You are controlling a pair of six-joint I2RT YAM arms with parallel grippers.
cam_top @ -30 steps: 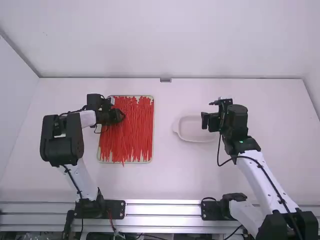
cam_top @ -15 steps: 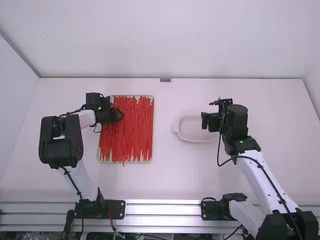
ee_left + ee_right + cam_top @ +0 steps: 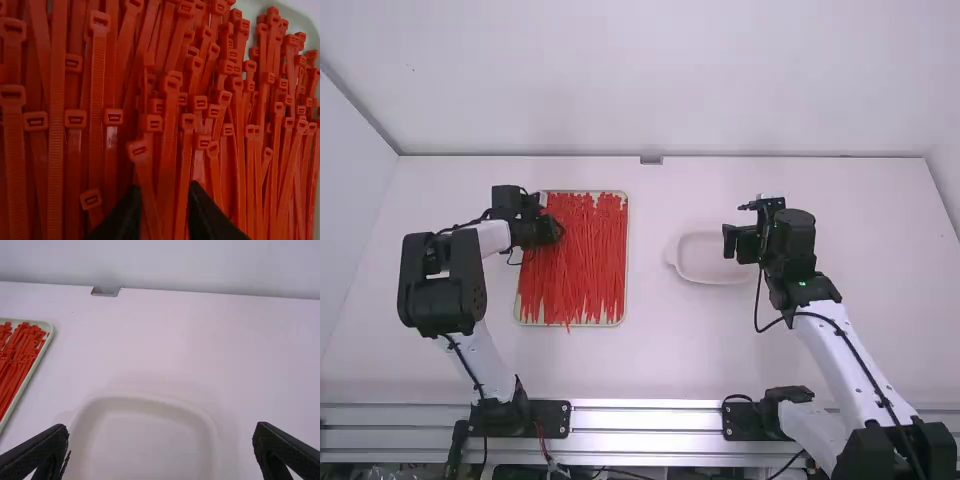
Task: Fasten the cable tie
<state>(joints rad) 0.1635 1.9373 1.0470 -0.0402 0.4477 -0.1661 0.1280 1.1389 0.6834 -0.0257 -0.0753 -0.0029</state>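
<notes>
A thick pile of red cable ties [image 3: 582, 260] lies in a pale green tray [image 3: 623, 250] on the left of the table. My left gripper [image 3: 550, 231] is pressed into the pile near the tray's far left corner. In the left wrist view its fingers [image 3: 202, 215] stand close together, with a couple of red cable ties [image 3: 167, 165] running through the narrow gap of the left gripper [image 3: 163, 186]. My right gripper [image 3: 732, 243] hangs open above the right end of a white dish [image 3: 695, 262]. The right wrist view shows the right gripper [image 3: 160, 430] wide apart and holding nothing.
The white dish [image 3: 145, 440] has nothing in it. The tray's corner [image 3: 35, 347] with tie heads lies off to its side. A small grey tab [image 3: 651, 159] sits at the table's far edge. Bare white table surrounds the tray and dish.
My left gripper has shifted slightly toward the tray's far left corner while staying in the pile. The right arm has not moved.
</notes>
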